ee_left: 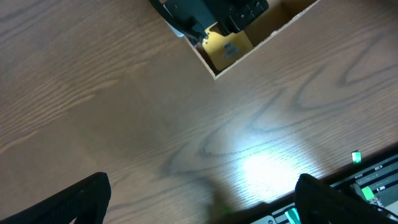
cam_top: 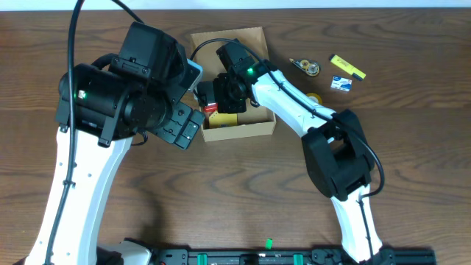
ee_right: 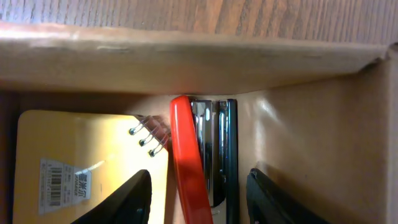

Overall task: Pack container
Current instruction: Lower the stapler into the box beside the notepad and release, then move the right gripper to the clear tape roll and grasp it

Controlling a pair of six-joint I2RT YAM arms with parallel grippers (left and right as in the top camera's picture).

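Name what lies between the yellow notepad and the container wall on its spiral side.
A red-and-black stapler, right beside the notepad inside the container; the right wrist view shows it.

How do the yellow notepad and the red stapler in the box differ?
The notepad is yellow, broad, spiral-bound, with a barcode label; the stapler is red, chrome and black, narrow, no label showing. Both lie inside the container, side by side.

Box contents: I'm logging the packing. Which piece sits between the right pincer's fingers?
The red stapler, centred within the open right pincer; the yellow spiral notepad lies beside it, mostly outside.
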